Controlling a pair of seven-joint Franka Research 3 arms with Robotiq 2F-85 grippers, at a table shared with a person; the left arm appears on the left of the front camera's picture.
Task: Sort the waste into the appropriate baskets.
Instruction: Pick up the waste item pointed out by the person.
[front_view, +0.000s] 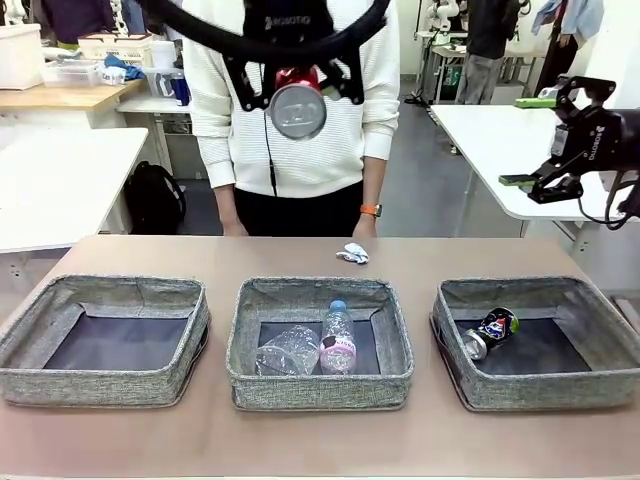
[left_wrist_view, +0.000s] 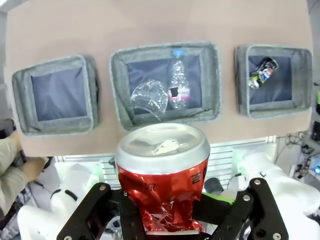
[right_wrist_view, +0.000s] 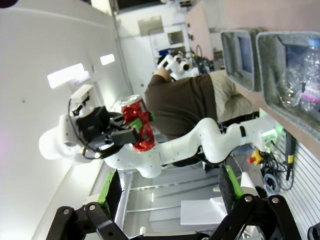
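The table (front_view: 420, 440) carried three baskets in a row along its near side, apparently one for each kind of waste. The left basket (front_view: 100, 385) lay empty, the middle basket (front_view: 320, 392) held plastic and the right basket (front_view: 540, 395) held metal. A person (front_view: 240, 120) stood at the far side with arms down. The left gripper (left_wrist_view: 167, 205) was raised high over the middle of the table, its jaws shut tight on the crumpled body of the red can (front_view: 297, 110), whose silver end pointed out past the fingertips toward the baskets. At that height the can cleared every basket wall, which would suit a carry to the right basket, where it seemed to belong. The right gripper (front_view: 530, 140) hung off past the table's right side, jaws wide apart and empty, likely kept out of the other arm's way. In the middle basket the labelled bottle (front_view: 338, 340) lay with its cap toward the person, and the crushed bare bottle (front_view: 288, 352) lay touching it on the left. The black can (front_view: 490, 330) lay tilted near the right basket's left wall. The wad (front_view: 352, 253) sat on bare table just before the person, not yet sorted, probably meant for the left basket.
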